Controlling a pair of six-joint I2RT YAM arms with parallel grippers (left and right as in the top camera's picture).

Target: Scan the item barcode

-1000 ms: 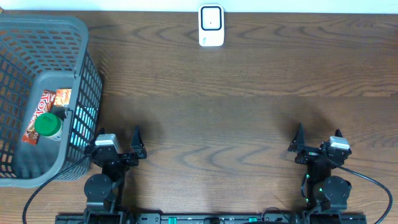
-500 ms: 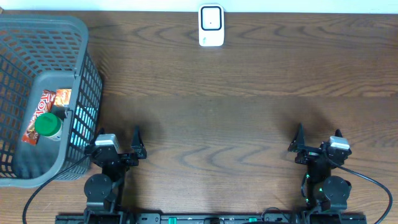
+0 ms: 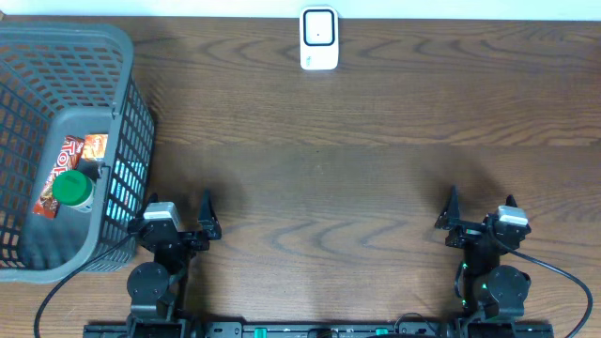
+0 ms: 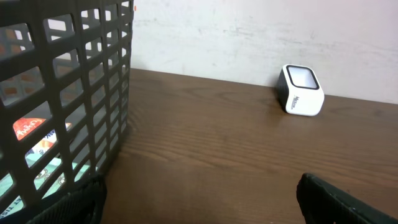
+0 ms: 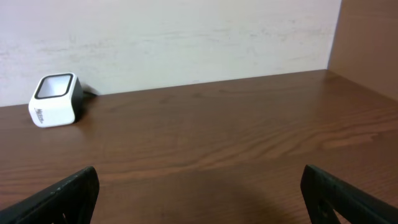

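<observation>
Green-lidded jar [image 3: 72, 189] and red snack packet [image 3: 68, 156] lie inside the grey basket [image 3: 132, 113] at nine o'clock on the counter [image 3: 357, 169]; the scanner [image 3: 319, 39] sits at twelve. I see the left fingers [image 4: 339, 200] and right fingers [image 5: 348, 194] spread wide, grasping nothing.

Overhead straight down; wrist views low, both toward the scanner [image 3: 318, 39]

print on the scanner [image 4: 301, 91] and on the red packet [image 3: 68, 152] is too small to read.
</observation>
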